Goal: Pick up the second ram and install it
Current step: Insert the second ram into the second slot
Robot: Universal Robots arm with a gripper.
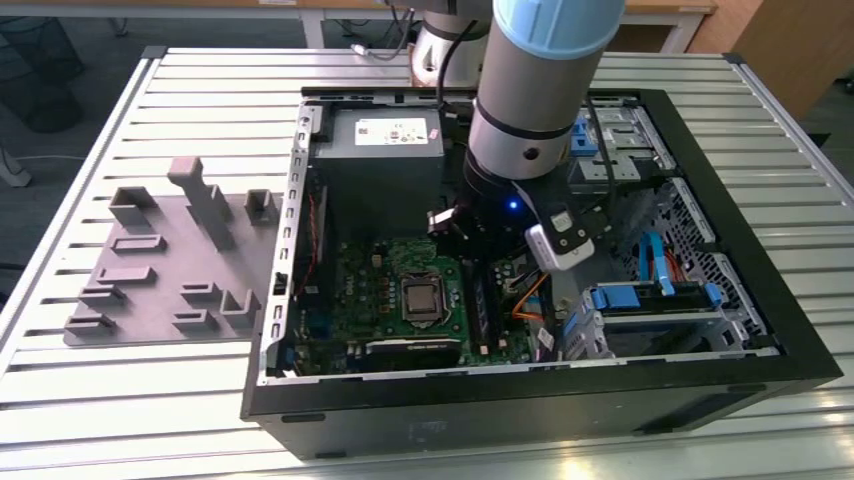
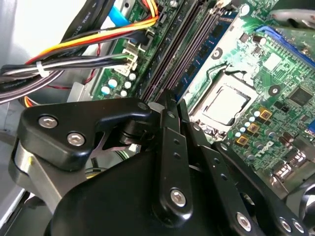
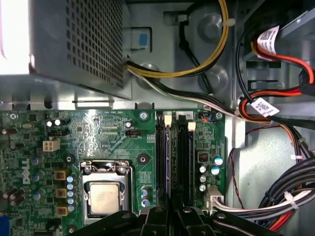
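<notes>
My gripper [image 1: 461,245] hangs inside the open computer case, low over the memory slots [image 3: 185,157] of the green motherboard [image 1: 360,290]. In the second wrist view its black fingers [image 2: 167,142] lie together, shut, with the gripper [image 2: 170,101] just above the near end of the slots [image 2: 165,69]. A thin blue ram stick [image 2: 209,46] with black chips stands on edge in the slot beside the processor [image 2: 224,105]. The first wrist view shows it as a bluish line [image 3: 168,157] ahead of the gripper [image 3: 172,210]. I cannot tell whether this stick is the second ram.
The grey holder tray [image 1: 147,300] lies on the slatted table at the exterior view's left. The power supply box [image 1: 380,150] fills the case's far left corner. Cable bundles [image 2: 74,54] run beside the slots. A drive cage with blue clips [image 1: 654,300] stands at the exterior view's right.
</notes>
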